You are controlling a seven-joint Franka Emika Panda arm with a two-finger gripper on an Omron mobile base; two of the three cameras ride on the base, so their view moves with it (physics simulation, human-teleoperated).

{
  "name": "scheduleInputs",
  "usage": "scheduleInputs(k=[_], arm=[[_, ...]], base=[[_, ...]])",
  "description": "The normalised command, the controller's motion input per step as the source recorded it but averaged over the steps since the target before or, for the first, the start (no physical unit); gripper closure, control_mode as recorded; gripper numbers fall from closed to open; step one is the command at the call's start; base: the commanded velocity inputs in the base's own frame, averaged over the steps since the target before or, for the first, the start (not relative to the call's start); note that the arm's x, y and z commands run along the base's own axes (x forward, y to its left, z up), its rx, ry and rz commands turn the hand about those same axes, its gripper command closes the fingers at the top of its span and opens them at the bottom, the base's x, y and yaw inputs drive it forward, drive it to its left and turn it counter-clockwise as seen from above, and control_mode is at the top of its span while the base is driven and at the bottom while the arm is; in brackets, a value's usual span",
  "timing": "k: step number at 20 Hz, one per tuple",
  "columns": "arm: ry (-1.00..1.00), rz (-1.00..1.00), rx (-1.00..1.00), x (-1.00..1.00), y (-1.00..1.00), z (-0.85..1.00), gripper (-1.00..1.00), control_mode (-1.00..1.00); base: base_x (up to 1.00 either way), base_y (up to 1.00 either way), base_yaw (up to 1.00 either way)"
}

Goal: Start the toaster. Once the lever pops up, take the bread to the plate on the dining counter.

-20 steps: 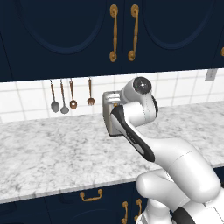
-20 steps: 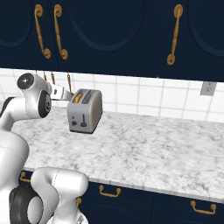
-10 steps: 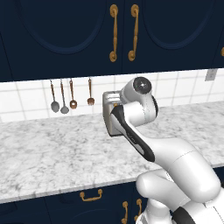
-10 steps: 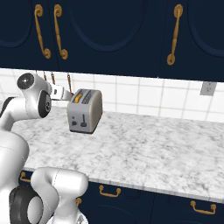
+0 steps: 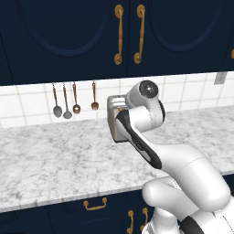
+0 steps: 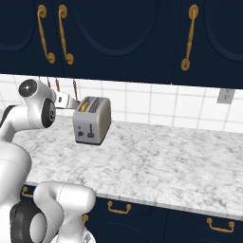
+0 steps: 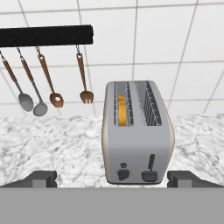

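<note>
Centrally, the toaster [image 7: 136,131] stands upright on the marble worktop [image 6: 180,161], toward its back edge near the tiled wall, well clear of the front edge. Its long axis runs from the wall toward the robot, with the control end face pointing at the gripper [image 7: 111,179]. The bread [image 7: 122,110] sits on edge in the left slot, its length along that same axis. On the end face, the lever [image 7: 150,168] lies beside a dark knob [image 7: 123,174]. The gripper hangs level with this face, its jaws spread wide and holding nothing. The step in hand appears to be the wait for the toaster's lever to pop up; the next move likely calls for keeping still until it does, then taking the bread. Hanging utensils [image 7: 48,87] line a rail [image 7: 46,35] on the wall beyond.
</note>
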Motion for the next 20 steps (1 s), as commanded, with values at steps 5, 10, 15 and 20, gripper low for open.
scheduleInputs(k=[5, 10, 15, 20], arm=[[0.0, 0.0, 0.0, 0.0, 0.0, 0.0, -1.0, -1.0], [0.0, 0.0, 0.0, 0.0, 0.0, 0.0, -1.0, -1.0], [0.0, 0.0, 0.0, 0.0, 0.0, 0.0, -1.0, -1.0], [0.0, 0.0, 0.0, 0.0, 0.0, 0.0, -1.0, -1.0]], base=[[0.0, 0.0, 0.0], [0.0, 0.0, 0.0], [0.0, 0.0, 0.0], [0.0, 0.0, 0.0]])
